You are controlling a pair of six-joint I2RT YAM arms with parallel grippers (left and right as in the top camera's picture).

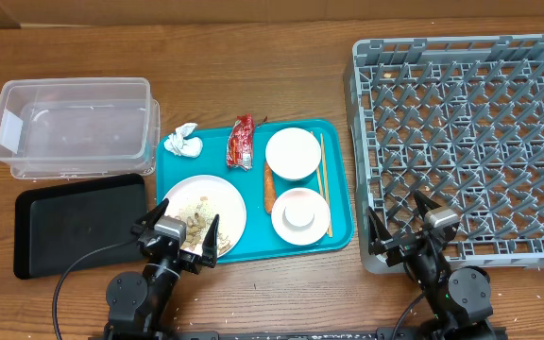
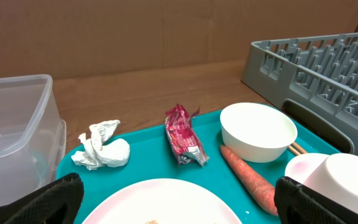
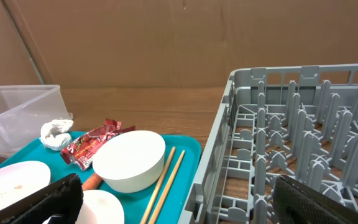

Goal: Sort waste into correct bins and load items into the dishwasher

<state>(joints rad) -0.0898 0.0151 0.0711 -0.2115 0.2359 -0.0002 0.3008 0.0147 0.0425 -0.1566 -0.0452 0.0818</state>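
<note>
The serving tray (image 1: 253,253) lies mid-counter (image 1: 253,57), the dish rack (image 1: 470,142) at its right. At its left, the tub (image 1: 74,127) stands behind the shallow tray (image 1: 78,227). On the serving tray, the tissue (image 1: 184,142), wrapper (image 1: 241,144) and bowl (image 1: 293,153) lie at the back. The plate (image 1: 206,212) and the cup (image 1: 300,215) lie in front, with the carrot stick (image 1: 269,187) between them.

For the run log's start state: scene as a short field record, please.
serving tray: teal tray, between bins and rack
waste on it: crumpled tissue, red snack wrapper, carrot, food scraps
dishes on it: plate, bowl, small cup in second bowl, chopsticks
bins: clear tub, black tray, no waste inside
rack: grey dish rack, no dishes loaded
left pincer: open, over plate's near edge
right pincer: open, at rack's near left corner
</note>
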